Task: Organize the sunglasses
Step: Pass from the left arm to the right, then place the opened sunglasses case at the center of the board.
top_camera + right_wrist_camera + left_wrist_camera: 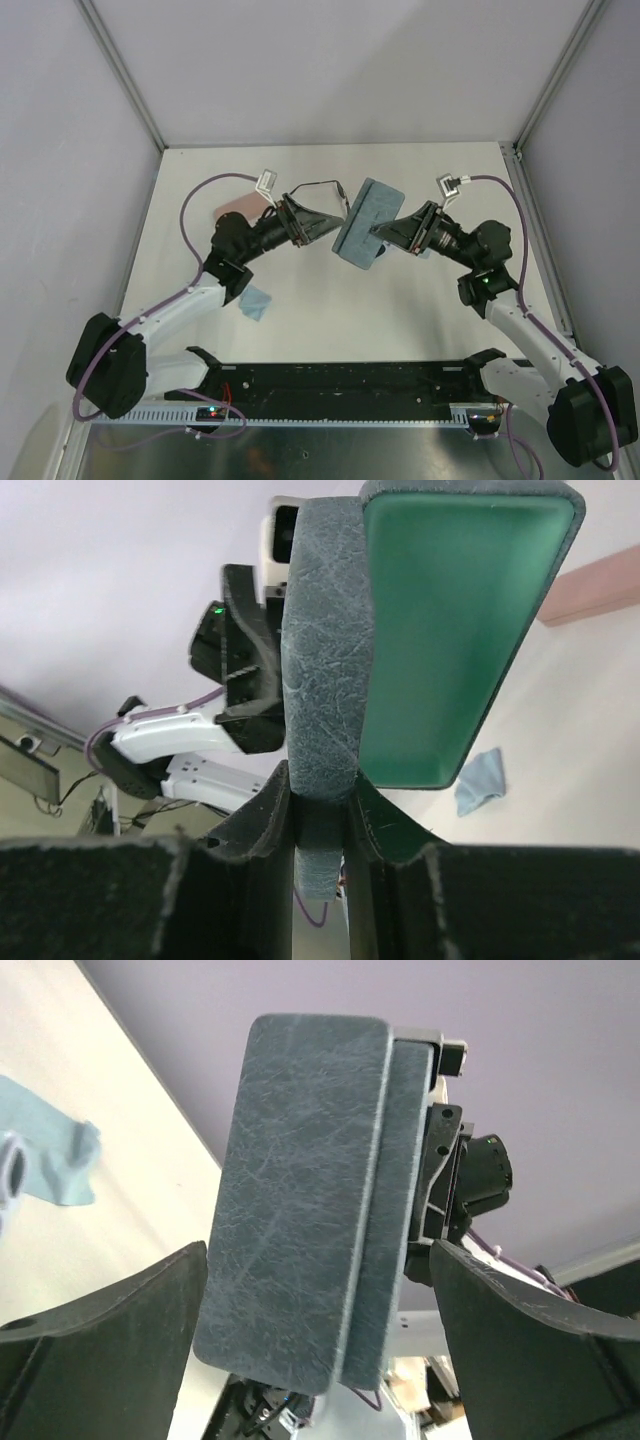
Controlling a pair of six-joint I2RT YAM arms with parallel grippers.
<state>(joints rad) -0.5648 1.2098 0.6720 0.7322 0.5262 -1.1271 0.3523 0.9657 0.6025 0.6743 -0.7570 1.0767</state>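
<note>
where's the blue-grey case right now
In the top view the blue-grey case is over the middle of the table, between the two arms. The right gripper pinches one edge, and the open left gripper is just to its left.

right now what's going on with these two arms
The right gripper is clamped on one half of an open blue-grey case, held up off the table. The left gripper stands open, a finger either side of the case, not gripping. The green-lined half looks empty. A pink case and light-blue cloth lie on the table.
</note>
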